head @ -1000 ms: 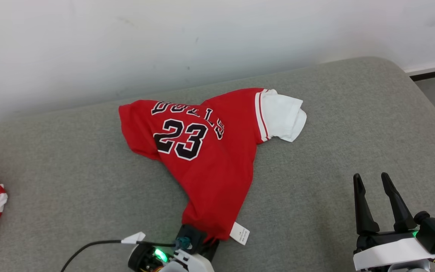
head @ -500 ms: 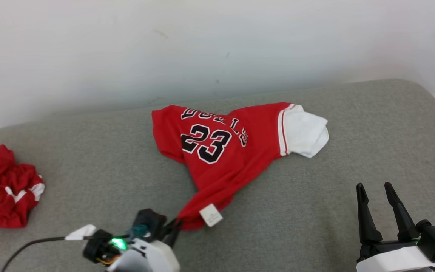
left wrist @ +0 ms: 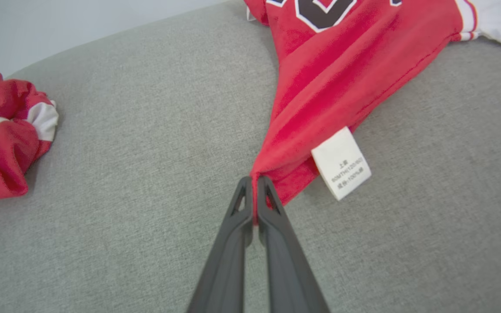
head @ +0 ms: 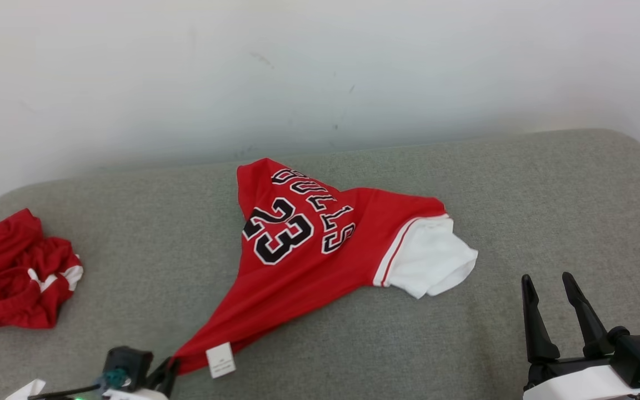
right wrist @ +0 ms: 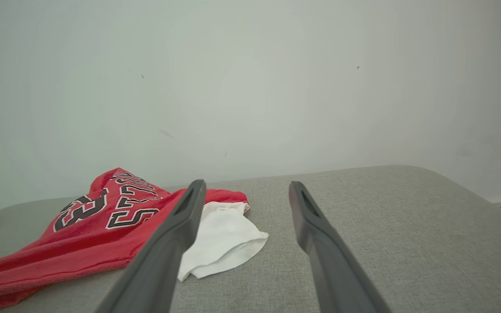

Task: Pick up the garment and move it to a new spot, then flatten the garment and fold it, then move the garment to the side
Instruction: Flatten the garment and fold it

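The red garment lies mid-frame on the grey cushion. Its long axis runs diagonally from lower left to centre right, and its white sleeve points right. The left gripper clenches its lower-left tip, probably the hem. The right gripper stands released at lower right.

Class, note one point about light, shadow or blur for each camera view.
Head view: soft, even light, no glare; the red jersey casts only a faint shadow. Left wrist view: the white label is sharp, the left gripper blurs toward the bottom edge. Right wrist view: the right gripper, near the lens, looks soft; the wall dims slightly toward the corners.
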Robot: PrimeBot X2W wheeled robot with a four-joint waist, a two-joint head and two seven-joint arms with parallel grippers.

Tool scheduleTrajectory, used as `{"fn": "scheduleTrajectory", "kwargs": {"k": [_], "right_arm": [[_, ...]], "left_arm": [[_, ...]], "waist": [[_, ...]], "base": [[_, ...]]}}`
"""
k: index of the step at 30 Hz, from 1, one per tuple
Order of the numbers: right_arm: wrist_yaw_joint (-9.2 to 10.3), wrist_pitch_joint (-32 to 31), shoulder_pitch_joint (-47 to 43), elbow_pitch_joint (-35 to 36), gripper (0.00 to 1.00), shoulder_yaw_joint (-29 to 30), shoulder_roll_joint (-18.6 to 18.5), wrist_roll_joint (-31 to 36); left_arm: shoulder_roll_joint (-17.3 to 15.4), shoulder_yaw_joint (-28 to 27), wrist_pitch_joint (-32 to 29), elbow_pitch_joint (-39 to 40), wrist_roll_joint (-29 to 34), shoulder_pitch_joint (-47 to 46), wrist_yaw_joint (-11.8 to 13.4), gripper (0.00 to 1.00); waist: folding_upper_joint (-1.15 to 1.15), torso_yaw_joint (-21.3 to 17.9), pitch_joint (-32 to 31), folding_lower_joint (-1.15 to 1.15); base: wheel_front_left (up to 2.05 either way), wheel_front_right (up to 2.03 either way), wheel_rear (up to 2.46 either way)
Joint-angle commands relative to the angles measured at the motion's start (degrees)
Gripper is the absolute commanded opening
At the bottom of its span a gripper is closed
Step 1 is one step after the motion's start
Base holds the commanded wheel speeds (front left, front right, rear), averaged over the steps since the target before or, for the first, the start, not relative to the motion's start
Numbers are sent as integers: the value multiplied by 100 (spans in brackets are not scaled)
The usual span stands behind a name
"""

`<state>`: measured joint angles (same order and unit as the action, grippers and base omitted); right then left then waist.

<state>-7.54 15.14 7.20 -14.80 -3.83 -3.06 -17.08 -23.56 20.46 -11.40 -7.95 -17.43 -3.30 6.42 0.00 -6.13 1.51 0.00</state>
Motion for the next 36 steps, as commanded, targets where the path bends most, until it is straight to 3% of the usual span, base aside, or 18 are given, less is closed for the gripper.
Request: {"fn": "scheduleTrajectory", "kwargs": {"k": [1,6,15,16,18,19,29,36], "right_arm": [[11,0,-25,-15,100,-8,-53,31],[11,0,-80,-38,100,23,-103,35],[11,0,-86,-89,100,-1,-106,35],[11,0,-97,-89,100,-3,-101,31],[11,0,-121,-89,100,-5,-92,21],[11,0,-129,-90,100,-6,-85,14],[11,0,-118,-80,100,52,-59,8],[11,0,-39,-149,100,3,-70,-26]], "left_arm": [[-57,-80,151,-144,-28,120,65,0],[37,-278,576,-380,-115,265,290,0],[455,-47,956,-464,-329,460,142,0],[506,-26,997,-485,-356,478,125,13],[607,12,1055,-570,-423,501,75,53],[644,27,1087,-617,-449,504,56,100],[665,-306,1609,-434,-756,217,-48,100],[775,-710,2211,241,-811,110,278,100]], "waist": [[0,-13,4,0],[0,8,19,0],[0,79,-44,0],[0,91,-48,0],[0,111,-60,0],[0,119,-64,0],[0,217,-96,0],[0,250,-100,0]], "base": [[0,0,0],[0,0,0],[0,0,0],[0,0,0],[0,0,0],[0,0,0],[0,0,0],[0,0,0]]}}
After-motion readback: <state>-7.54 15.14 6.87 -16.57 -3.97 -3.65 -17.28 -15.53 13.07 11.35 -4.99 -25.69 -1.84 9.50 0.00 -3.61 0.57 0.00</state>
